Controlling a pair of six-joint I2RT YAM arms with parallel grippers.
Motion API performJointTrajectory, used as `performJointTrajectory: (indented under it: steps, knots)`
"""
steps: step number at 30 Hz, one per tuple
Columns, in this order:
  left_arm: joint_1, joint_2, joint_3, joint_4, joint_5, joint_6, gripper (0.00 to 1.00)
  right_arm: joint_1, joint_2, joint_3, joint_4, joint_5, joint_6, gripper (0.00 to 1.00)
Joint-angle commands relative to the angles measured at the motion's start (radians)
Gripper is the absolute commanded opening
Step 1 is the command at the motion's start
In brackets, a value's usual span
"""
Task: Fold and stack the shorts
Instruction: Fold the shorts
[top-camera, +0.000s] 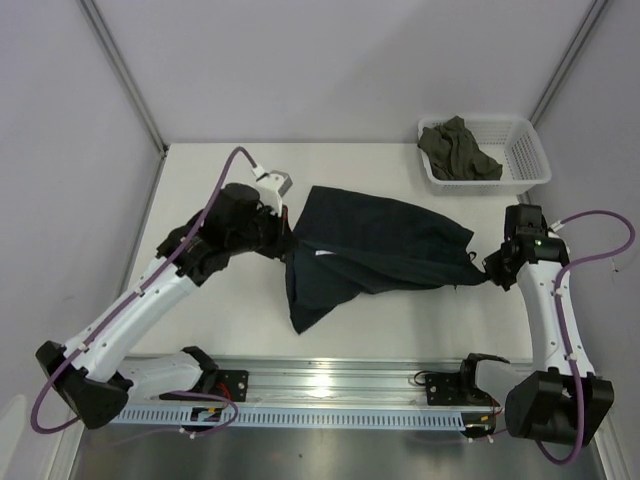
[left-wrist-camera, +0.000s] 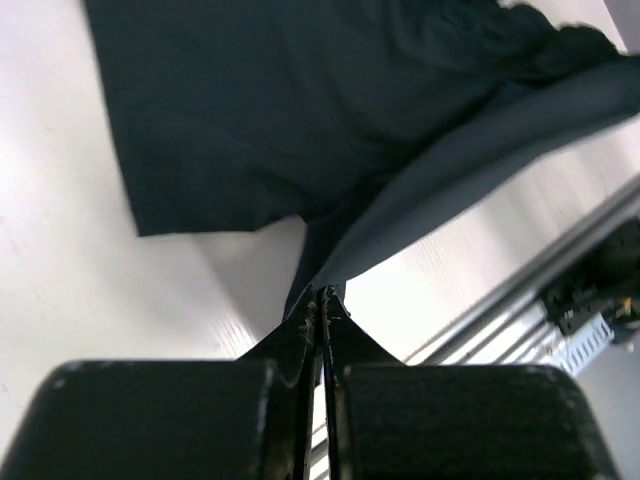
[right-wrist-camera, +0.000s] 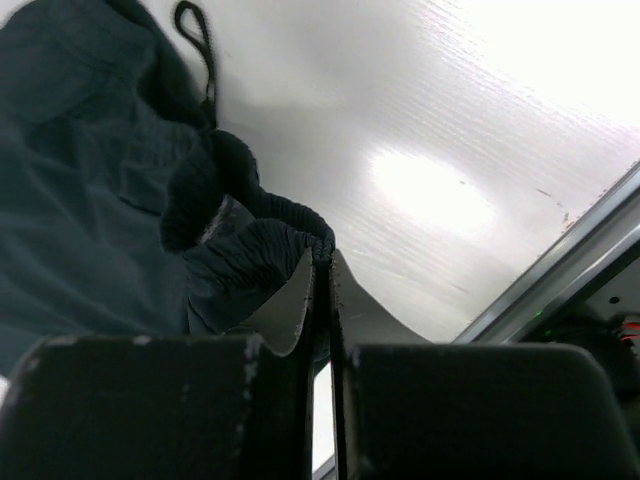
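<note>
The shorts lie in the middle of the counter, spread as a wide dark sheet between my 2 arms. I hold them from both sides.

My left fingers are pressed together on the left edge of the cloth. In the left wrist view these fingers meet with almost no gap, and a thin fold of dark fabric comes out from between the tips. From there the cloth goes away from me and becomes wide, and under this fold I see the white counter with a soft shadow.

My right fingers are clamped on the right corner of the shorts. In the right wrist view the tips are closed on the ribbed waistband, which bunches just beside them. A black cord makes a small loop on the counter a little beyond the band.

From above, the cloth looks stretched from 1 grip to the other. A pointed part of it lies toward the near side, near the metal rail. A small white label shows on the fabric, close to my left fingers.

At the far right corner stands a white basket with 1 olive-grey cloth inside, well apart from the shorts.
</note>
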Motion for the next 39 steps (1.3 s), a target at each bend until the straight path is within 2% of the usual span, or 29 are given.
performJointTrajectory:
  steps: [1,7,14,19,23,30,39]
  knots:
    - [0.083,0.057,0.075,-0.009,-0.026,0.039,0.0,-0.018,0.013,0.08,-0.058,-0.013,0.058,0.0]
    - [0.155,0.157,0.148,0.048,-0.046,0.017,0.0,-0.032,0.048,0.152,0.011,-0.11,0.098,0.0]
    - [0.218,0.306,0.279,0.108,-0.121,-0.006,0.0,-0.056,0.192,0.247,0.01,-0.151,0.143,0.0]
    - [0.262,0.356,0.328,0.211,-0.066,0.004,0.0,-0.087,0.263,0.27,0.032,-0.193,0.183,0.0]
    - [0.276,0.491,0.446,0.202,-0.055,0.024,0.0,-0.09,0.326,0.295,0.049,-0.188,0.22,0.0]
    - [0.293,0.646,0.51,0.268,-0.018,0.024,0.0,-0.096,0.426,0.304,0.079,-0.153,0.263,0.0]
    - [0.333,0.866,0.723,0.263,-0.02,0.02,0.0,-0.104,0.591,0.375,0.112,-0.142,0.291,0.0]
